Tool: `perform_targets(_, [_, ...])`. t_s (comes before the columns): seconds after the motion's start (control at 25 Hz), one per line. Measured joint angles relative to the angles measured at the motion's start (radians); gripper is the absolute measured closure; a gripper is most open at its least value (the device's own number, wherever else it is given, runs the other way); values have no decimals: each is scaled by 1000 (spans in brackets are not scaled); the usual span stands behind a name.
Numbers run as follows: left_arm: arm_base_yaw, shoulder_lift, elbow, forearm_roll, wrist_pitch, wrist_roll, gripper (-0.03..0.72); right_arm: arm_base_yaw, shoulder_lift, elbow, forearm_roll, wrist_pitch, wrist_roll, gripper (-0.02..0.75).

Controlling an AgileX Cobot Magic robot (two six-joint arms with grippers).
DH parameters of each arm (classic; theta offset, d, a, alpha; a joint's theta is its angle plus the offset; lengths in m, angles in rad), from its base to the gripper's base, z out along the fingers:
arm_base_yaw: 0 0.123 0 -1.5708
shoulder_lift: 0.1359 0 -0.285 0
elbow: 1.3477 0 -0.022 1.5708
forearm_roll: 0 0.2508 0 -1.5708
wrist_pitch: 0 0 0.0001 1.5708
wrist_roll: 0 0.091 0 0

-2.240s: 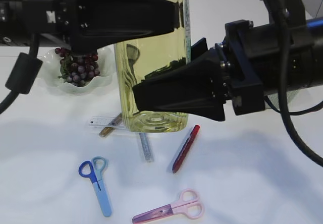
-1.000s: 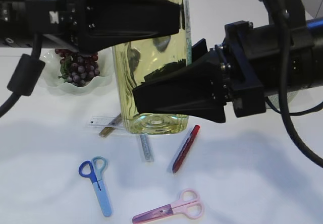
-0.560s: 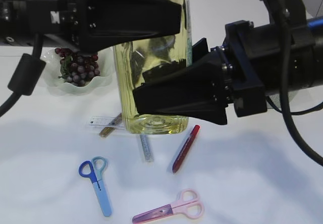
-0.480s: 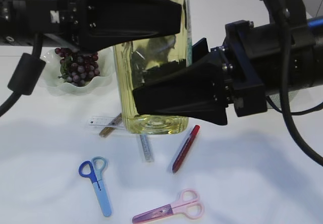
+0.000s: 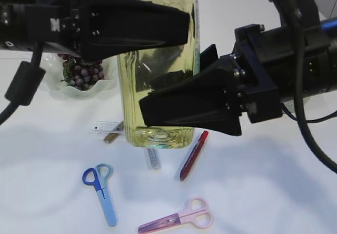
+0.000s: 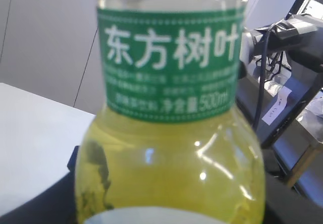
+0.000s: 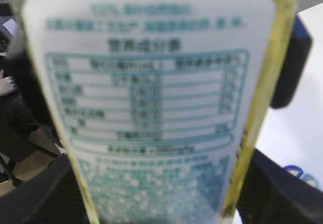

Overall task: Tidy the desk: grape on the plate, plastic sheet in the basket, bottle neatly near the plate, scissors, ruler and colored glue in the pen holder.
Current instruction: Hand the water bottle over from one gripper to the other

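— Starting at the left gripper (image 5: 174,26), what is seen?
— Its dark fingers are clamped on the upper part of the tea bottle (image 5: 158,123), which is held upright. In its wrist view the green neck label and the yellow liquid fill the picture.
— And the right gripper (image 5: 145,94)?
— Its fingers are set either side of the bottle's lower half. Whether they press on it cannot be told; in its wrist view only the blurred white nutrition label is shown, with dark fingers at both edges.
— What lies around the bottle?
— A clear ruler (image 5: 105,126) and a glitter glue stick (image 5: 152,159) are partly hidden by its base. A red glue pen (image 5: 193,155) lies just to the right. Blue scissors (image 5: 101,192) and pink scissors (image 5: 176,219) lie nearer the camera on the white bench (image 5: 263,192).
— And the grape?
— The grape bunch (image 5: 81,71) is seen in the frilled plate (image 5: 108,81), at the left behind the bottle.
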Motion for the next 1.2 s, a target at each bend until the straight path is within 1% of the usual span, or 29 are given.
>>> perform_targets(0.28, [0,0,0,8,0,-4,241,0,0,0,-6,0,8,117])
perform_targets(0.44, [0,0,-3,14,0,-6,241,0,-2,0,-9,2,43,90])
perform_targets(0.6, [0,0,-3,19,-4,-6,241,0,-2,0,-27,2,68,79])
perform_targets(0.76, [0,0,-3,23,-6,-8,241,0,-4,0,-55,0,113,78])
perform_targets(1.2, [0,0,-3,23,-33,-16,241,0,-4,-2,-81,-14,159,78])
